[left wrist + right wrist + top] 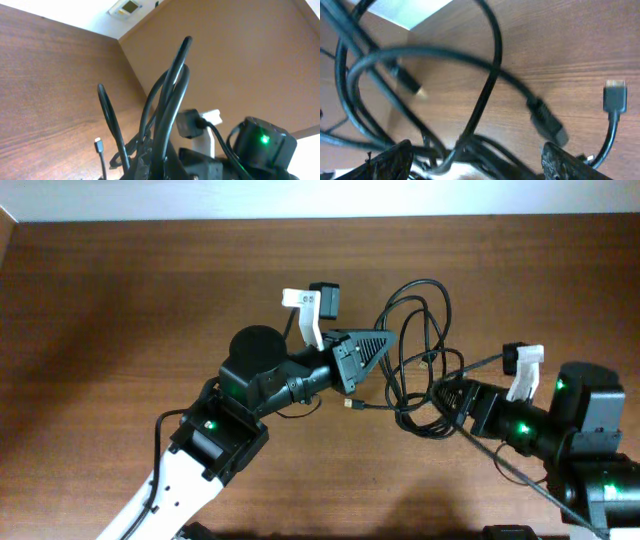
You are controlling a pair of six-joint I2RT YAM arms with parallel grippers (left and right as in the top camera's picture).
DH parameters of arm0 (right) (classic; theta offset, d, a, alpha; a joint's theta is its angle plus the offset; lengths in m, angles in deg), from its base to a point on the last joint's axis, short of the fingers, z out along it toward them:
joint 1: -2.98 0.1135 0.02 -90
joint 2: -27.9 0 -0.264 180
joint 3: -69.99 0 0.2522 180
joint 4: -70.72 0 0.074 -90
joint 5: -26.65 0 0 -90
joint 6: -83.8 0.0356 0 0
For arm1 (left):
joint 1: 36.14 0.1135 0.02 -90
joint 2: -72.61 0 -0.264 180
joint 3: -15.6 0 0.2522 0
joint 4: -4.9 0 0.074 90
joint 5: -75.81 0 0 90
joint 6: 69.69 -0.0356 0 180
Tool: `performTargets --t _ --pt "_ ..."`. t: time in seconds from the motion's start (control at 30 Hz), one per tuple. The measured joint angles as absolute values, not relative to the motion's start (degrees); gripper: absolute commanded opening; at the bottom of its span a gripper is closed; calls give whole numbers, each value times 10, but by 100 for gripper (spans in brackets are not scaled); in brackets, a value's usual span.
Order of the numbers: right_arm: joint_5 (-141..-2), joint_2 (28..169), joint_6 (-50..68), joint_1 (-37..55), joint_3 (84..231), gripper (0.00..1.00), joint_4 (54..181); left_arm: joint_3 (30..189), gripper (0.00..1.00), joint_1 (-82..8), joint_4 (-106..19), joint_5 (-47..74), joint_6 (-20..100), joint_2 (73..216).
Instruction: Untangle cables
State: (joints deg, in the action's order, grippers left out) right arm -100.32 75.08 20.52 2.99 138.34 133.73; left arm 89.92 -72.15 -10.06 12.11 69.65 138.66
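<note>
Several thin black cables (432, 356) form one loose tangle just to the right of the left gripper (384, 343), which pinches a bunch of strands at its tip. From the gripper a wide loop arcs toward the far edge of the table (120, 300) and back, crossing narrower loops. More strands gather in a clump to the gripper's near right. One free end hangs in the air above the table just nearer than the gripper and ends in a small plug (350, 405) with a pale metal tip. Farther right, a second plug (615, 97), black with a silver face, stands upturned on a curled end.
</note>
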Motion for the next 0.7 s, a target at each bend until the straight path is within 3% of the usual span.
performTargets --t 0.23,0.4,0.53,0.7 --pt "-1005 769 270 30 1383 61 1324 899 0 -722 -100 137 697 1387" --pt "-1008 785 299 30 1383 57 1320 899 0 -722 -91 145 703 1387" --pt "-1038 807 307 30 1383 42 1292 899 0 -722 -84 154 706 1387" --pt "-1070 824 312 30 1384 31 1276 899 0 -722 -84 156 707 1387"
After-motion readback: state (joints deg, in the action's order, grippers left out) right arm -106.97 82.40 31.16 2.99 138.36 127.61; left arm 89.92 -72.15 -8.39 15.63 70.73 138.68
